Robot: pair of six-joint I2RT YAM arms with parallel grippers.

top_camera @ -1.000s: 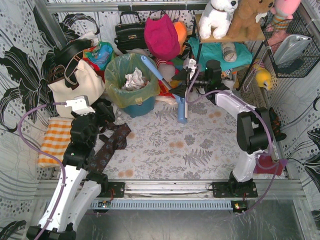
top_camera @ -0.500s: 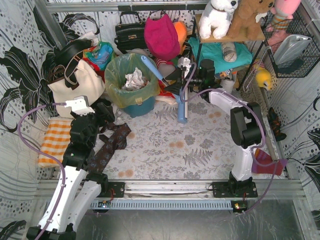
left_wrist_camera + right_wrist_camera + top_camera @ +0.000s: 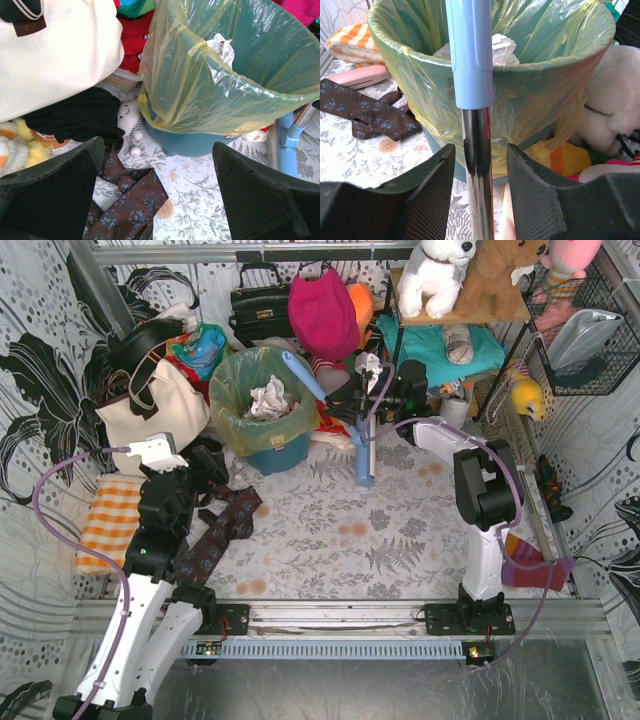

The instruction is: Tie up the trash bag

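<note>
The trash bag [image 3: 262, 380], thin yellow-green plastic, lines a round teal bin [image 3: 278, 454], its rim folded over the bin's edge [image 3: 200, 85] [image 3: 540, 80]. Crumpled white paper [image 3: 268, 398] lies inside it. A pole with a blue handle [image 3: 469, 50] and a shiny metal shaft [image 3: 479, 200] leans against the bin's right side. My right gripper [image 3: 345, 400] [image 3: 481, 150] straddles that shaft, open, with a narrow gap at each pad. My left gripper [image 3: 208, 466] [image 3: 157, 150] hangs wide open and empty, at the bin's left front.
A cream tote bag [image 3: 150, 412] stands left of the bin. A brown flowered tie [image 3: 220, 530] lies under my left gripper. A black handbag [image 3: 262, 305], a pink bag [image 3: 322, 310] and a toy shelf [image 3: 450, 312] crowd the back. An orange checked cloth [image 3: 110, 520] lies far left.
My right arm has swung left towards the bin, and its jaws have narrowed round the pole's shaft. The left arm has barely moved.
</note>
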